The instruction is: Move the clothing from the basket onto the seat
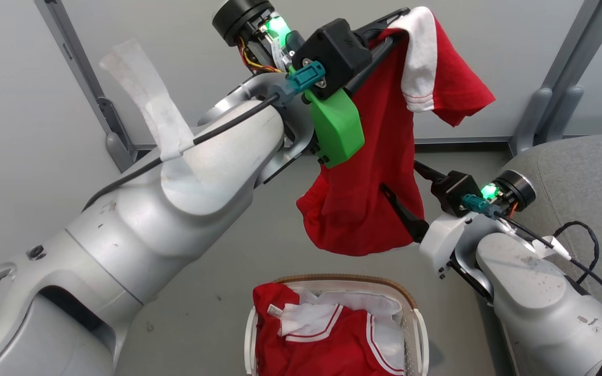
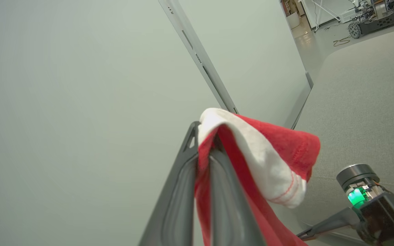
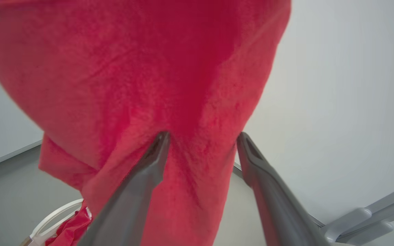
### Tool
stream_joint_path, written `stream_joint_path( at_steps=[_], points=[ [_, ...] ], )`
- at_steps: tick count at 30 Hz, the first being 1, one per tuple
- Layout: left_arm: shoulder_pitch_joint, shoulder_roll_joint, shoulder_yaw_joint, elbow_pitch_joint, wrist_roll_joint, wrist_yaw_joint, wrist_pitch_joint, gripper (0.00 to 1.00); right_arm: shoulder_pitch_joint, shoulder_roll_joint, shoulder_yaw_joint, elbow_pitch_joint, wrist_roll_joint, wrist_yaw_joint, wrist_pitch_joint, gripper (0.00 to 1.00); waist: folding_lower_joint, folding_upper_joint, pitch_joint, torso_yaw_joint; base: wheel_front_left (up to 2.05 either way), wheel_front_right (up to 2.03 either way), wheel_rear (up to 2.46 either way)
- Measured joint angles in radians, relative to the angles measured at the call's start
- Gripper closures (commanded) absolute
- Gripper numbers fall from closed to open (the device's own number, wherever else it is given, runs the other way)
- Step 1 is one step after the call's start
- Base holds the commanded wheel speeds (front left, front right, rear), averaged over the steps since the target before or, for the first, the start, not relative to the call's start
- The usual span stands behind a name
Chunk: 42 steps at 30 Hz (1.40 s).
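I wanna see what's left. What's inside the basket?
Inside the basket lies red clothing with white stripes, over a white liner. Anything underneath, and the basket's bottom, is covered.

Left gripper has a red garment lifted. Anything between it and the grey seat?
The robot's own right arm does: the right gripper, open with its fingers at the hanging garment's lower part, sits between the cloth and the seat on the head view's right. Nothing else visible lies in that gap.
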Motion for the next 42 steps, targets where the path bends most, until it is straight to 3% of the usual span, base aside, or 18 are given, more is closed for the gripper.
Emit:
stream_joint_path(
  at_steps=[9,10,12,13,14,16,28,38,41,42],
  points=[
    [0.0,-0.012,-0.013,-0.01,-0.017,0.0,-0.009,1.0,-0.091,-0.017,0.22,0.037,0.162,0.0,0.0,0.0,0.0,0.0,0.0,0.008,0.0,0.0,0.0],
    [0.0,-0.012,-0.014,-0.01,-0.017,0.0,-0.011,1.0,-0.1,-0.019,0.242,0.04,0.178,0.0,0.0,0.47,0.0,0.0,0.001,0.008,0.0,0.0,0.0],
    [0.0,-0.013,-0.016,-0.01,-0.018,0.0,-0.013,1.0,-0.12,-0.023,0.283,0.043,0.211,0.0,0.0,0.67,0.0,0.0,0.003,0.01,0.0,0.0,0.0],
    [0.0,-0.013,-0.016,-0.01,-0.02,0.0,-0.013,1.0,-0.129,-0.026,0.294,0.042,0.222,0.0,0.0,0.73,0.0,0.0,0.005,0.01,0.0,0.0,0.0],
    [0.0,-0.013,-0.017,-0.01,-0.022,0.0,-0.014,1.0,-0.139,-0.028,0.302,0.038,0.229,0.0,0.0,0.88,0.0,0.0,0.006,0.011,0.0,0.0,0.0],
    [0.0,-0.013,-0.017,-0.009,-0.025,0.0,-0.015,1.0,-0.155,-0.029,0.308,0.028,0.24,0.0,0.0,1.0,0.0,0.0,0.009,0.012,0.0,0.0,0.0],
    [0.01,0.009,-0.007,0.025,-0.046,0.008,-0.024,1.0,-0.146,-0.036,0.295,-0.019,0.223,0.0,0.0,1.0,0.0,0.0,0.017,0.006,0.0,0.0,0.0],
    [0.066,0.035,0.013,0.094,-0.092,0.032,-0.031,0.98,-0.095,-0.046,0.214,-0.054,0.193,0.0,0.0,1.0,0.0,0.0,0.021,-0.013,0.0,0.0,0.0],
    [0.099,0.041,0.03,0.114,-0.112,0.04,-0.043,0.34,-0.081,-0.045,0.168,-0.075,0.176,0.0,0.0,1.0,0.0,0.0,0.022,-0.02,0.0,0.0,0.0],
    [0.115,0.043,0.034,0.12,-0.121,0.041,-0.046,0.0,-0.072,-0.046,0.151,-0.084,0.169,0.0,0.0,1.0,0.0,0.0,0.023,-0.022,0.0,0.0,0.0]
  ],
)
